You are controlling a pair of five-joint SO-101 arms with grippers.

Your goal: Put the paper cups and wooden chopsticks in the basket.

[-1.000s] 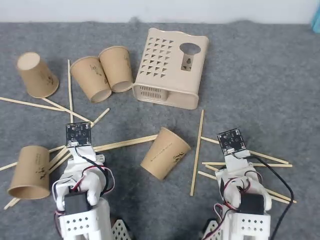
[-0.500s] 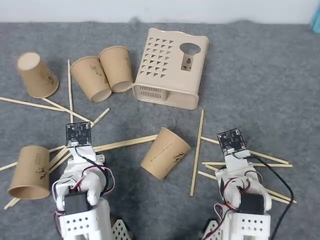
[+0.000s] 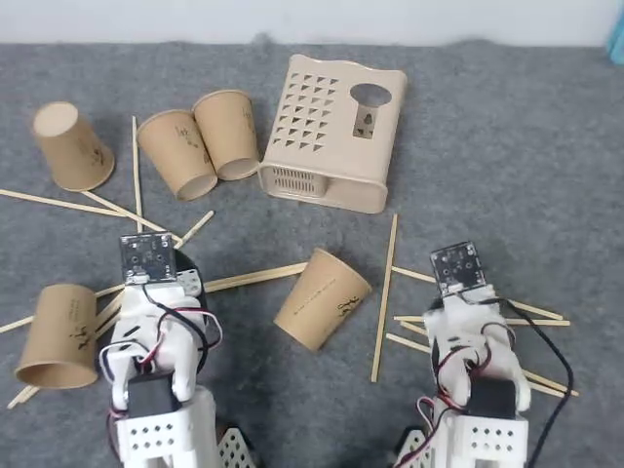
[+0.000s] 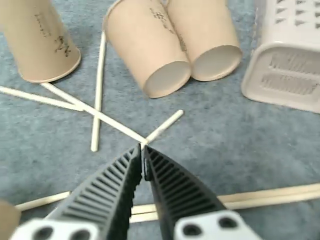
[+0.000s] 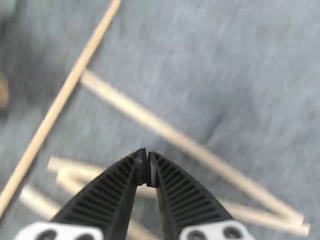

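We find nothing packed yet on the grey bench (image 3: pixel 507 146). The beige slotted basket (image 3: pixel 331 132) lies tipped on its side at the far middle, its mouth seemingly turned away from the arms, so loading looks awkward. Five brown paper cups (image 3: pixel 175 151) are scattered: two lie touching just left of the basket, one (image 3: pixel 68 146) sits far left, one (image 3: pixel 322 297) lies in the middle, one (image 3: pixel 58 334) near left. Pale wooden chopsticks (image 3: pixel 385 297) are strewn on both sides. The left jaws and the right jaws are pressed together, empty, each above loose sticks, which we judge their first targets.
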